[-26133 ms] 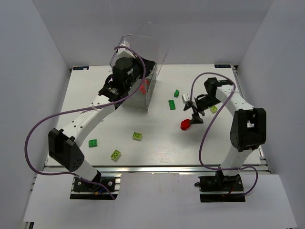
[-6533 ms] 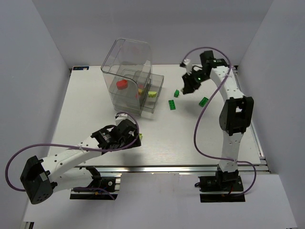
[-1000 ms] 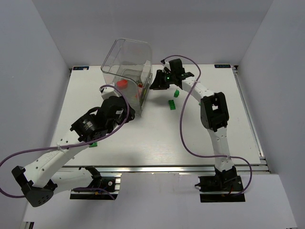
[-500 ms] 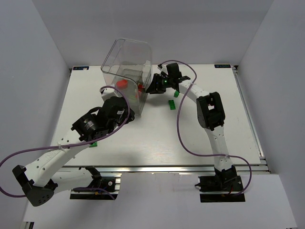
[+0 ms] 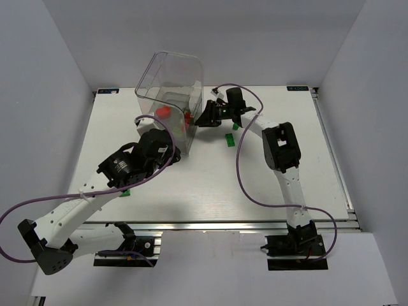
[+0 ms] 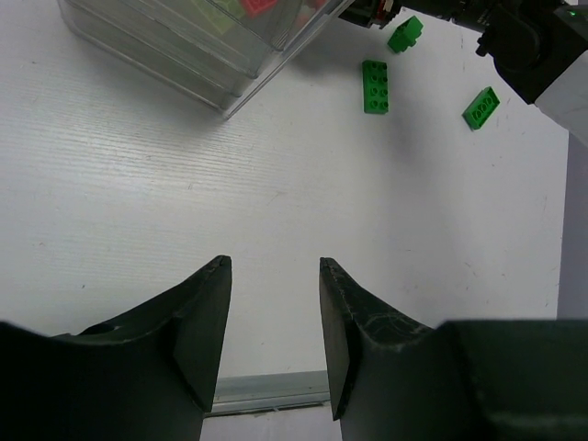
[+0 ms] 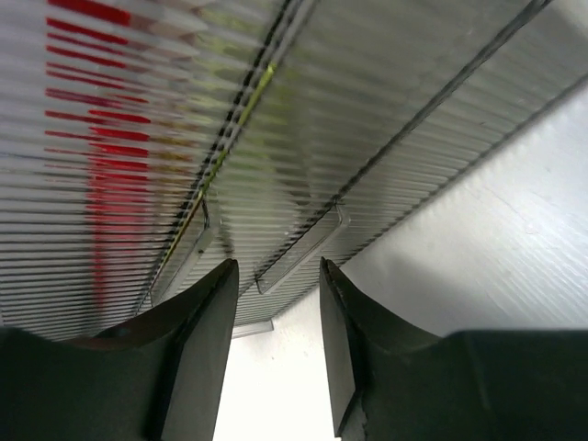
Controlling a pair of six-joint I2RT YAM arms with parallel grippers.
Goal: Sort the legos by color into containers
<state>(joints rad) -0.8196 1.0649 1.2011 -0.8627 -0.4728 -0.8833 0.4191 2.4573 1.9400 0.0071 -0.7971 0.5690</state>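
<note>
Clear plastic box (image 5: pixel 167 76), round-topped, with red bricks (image 5: pixel 163 112) visible inside. Its ribbed drawer fronts (image 7: pixel 367 138) lie directly ahead of the right gripper (image 7: pixel 276 266), which is at the box's right side. A drawer pull (image 7: pixel 303 251) sits just beyond the fingertips; whether they touch it cannot be told. The jaws stand moderately apart with nothing between them. The left gripper (image 6: pixel 274 266) hovers over the table (image 5: pixel 287 172) off the box's near corner, its jaws likewise part-open and empty. Loose dark green bricks lie just right of the box. The oblong brick (image 6: pixel 374 86) points its long axis away from the left gripper. The right arm is judged nearer to both the drawers and these bricks.
</note>
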